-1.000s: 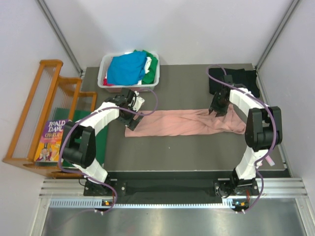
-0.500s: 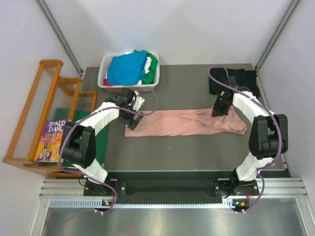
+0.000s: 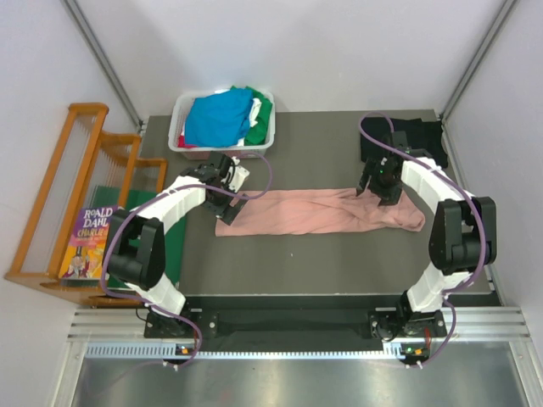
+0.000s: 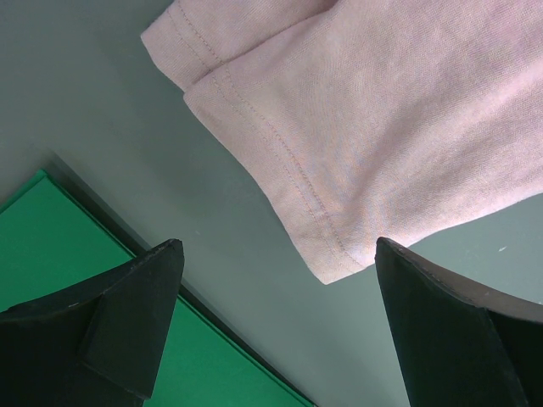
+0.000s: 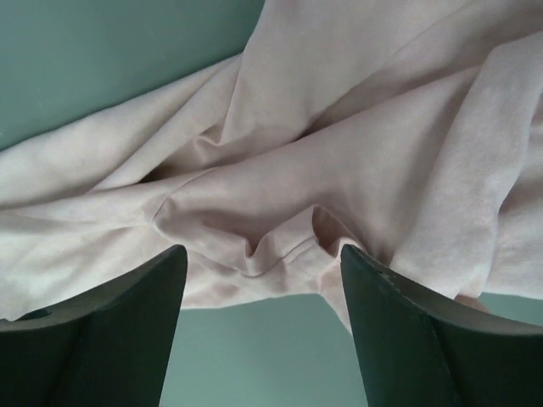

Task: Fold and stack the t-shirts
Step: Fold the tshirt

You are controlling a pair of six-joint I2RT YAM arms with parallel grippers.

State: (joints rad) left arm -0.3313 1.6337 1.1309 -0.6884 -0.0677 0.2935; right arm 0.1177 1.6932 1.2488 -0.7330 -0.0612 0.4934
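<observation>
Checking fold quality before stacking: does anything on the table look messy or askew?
The pink t-shirt is bunched into creases at its right end, below the open right end effector; its left end lies flat.

The tool point(image 5: 261, 252) hangs over a rumpled pink shirt point(image 5: 339, 127), its two dark fingers point(image 5: 102, 331) standing wide apart at the lower left and lower right with nothing pinched between them. The cloth fills most of the view, gathered into long soft creases that run from the upper right down to the left. A stitched hem curls into a small fold just beyond the gap between the fingers. Grey-green tabletop point(image 5: 102, 59) shows bare at the upper left and again below the hem.
</observation>
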